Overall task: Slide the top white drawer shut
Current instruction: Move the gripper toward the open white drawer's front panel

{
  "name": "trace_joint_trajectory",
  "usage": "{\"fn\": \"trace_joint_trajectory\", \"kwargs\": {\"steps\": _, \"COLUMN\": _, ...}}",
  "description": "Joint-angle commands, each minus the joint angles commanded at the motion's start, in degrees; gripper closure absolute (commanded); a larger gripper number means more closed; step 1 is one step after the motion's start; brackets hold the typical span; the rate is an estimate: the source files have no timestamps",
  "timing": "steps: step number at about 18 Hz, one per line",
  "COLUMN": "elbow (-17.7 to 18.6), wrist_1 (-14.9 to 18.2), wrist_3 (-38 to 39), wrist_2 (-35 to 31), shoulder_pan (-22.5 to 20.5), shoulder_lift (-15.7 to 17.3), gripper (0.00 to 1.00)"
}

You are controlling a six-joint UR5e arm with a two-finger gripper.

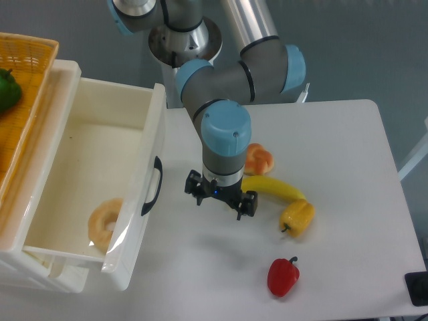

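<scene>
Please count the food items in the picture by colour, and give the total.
Yellow: 2, banana and yellow pepper
Red: 1, red pepper
Green: 1, green pepper
Orange: 1, round fruit
Tan: 1, donut
Total: 6

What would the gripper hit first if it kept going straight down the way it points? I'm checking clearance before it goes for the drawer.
Most likely bare table. The gripper points down, right of the top white drawer and left of the banana; depth is uncertain from one view.
</scene>
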State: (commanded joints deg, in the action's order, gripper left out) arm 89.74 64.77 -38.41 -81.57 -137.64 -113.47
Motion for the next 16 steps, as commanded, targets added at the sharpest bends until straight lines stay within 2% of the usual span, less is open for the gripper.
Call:
{"fn": "trace_joint_trajectory", "kwargs": {"steps": 5, "elbow": 0.17, "wrist_1": 0.18, "wrist_3": 2.90, "wrist_2": 1.94, "shoulder_pan": 0.09, "shoulder_lift": -0.44, "gripper": 0.00}}
{"fn": "trace_joint_trajectory", "kwargs": {"steps": 16, "elbow": 1.14, "wrist_1": 1.06, "wrist_3": 2.91, "wrist_2": 4.93, "shoulder_pan": 0.26, "shoulder_lift": -0.18, "gripper": 0.00}}
